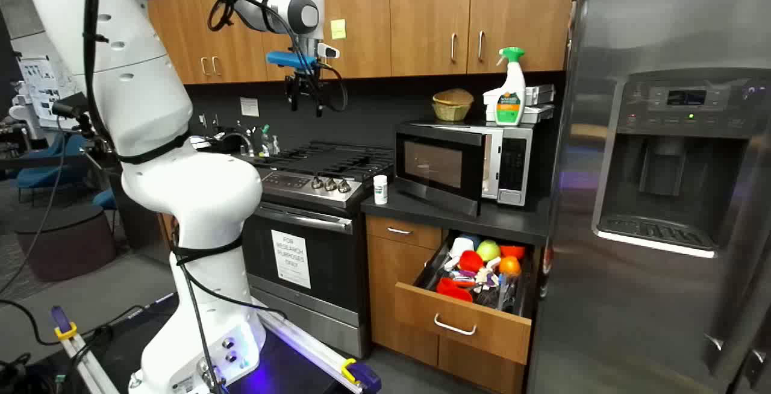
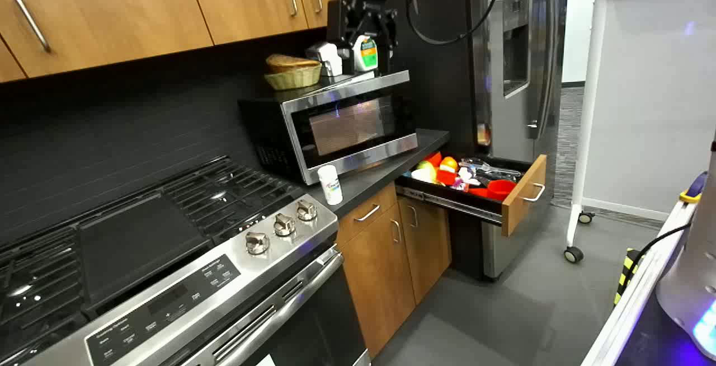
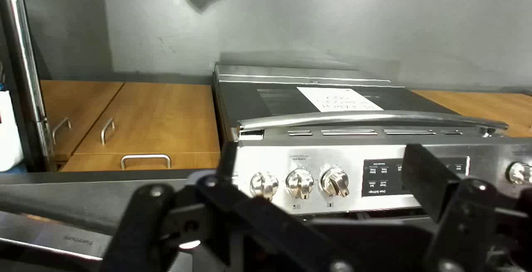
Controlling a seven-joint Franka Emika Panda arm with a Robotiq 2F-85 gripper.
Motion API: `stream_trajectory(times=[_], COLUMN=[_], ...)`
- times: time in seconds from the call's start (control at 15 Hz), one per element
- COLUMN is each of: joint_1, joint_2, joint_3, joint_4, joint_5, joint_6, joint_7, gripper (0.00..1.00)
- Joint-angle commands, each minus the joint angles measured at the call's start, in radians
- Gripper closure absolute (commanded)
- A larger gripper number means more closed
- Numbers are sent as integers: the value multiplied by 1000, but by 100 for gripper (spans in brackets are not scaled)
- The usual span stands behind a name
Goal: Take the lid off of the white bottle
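Note:
The white bottle (image 1: pixel 380 192) stands upright on the dark counter beside the stove, near the front edge. It also shows in an exterior view (image 2: pixel 331 189), with a coloured label. The lid (image 1: pixel 380 179) is white and sits on top of the bottle; it shows in both exterior views (image 2: pixel 327 172). My gripper (image 1: pixel 307 106) is high above the stove, well above and apart from the bottle. In the wrist view my gripper (image 3: pixel 324 159) is open, its fingers wide apart with nothing between them. There the bottle is mostly hidden; a pale rounded patch behind the left finger may be its top.
The microwave (image 1: pixel 513 165), door ajar, stands beside the bottle. On it are a spray bottle (image 1: pixel 509 96) and a basket (image 1: pixel 453 105). A full drawer (image 1: pixel 464 340) is pulled out below. The stove (image 2: pixel 140 226) adjoins the counter. Upper cabinets (image 1: pixel 355 8) hang behind the gripper.

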Motion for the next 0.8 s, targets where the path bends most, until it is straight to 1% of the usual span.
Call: stream_trajectory(times=[0.0,0.73], joint_1=[-10,-12], joint_2=[0,10], joint_3=[9,11], joint_4=[3,-1], joint_5=[2,-2], joint_6=[-3,6], joint_7=[-2,-3], gripper=[0,0])
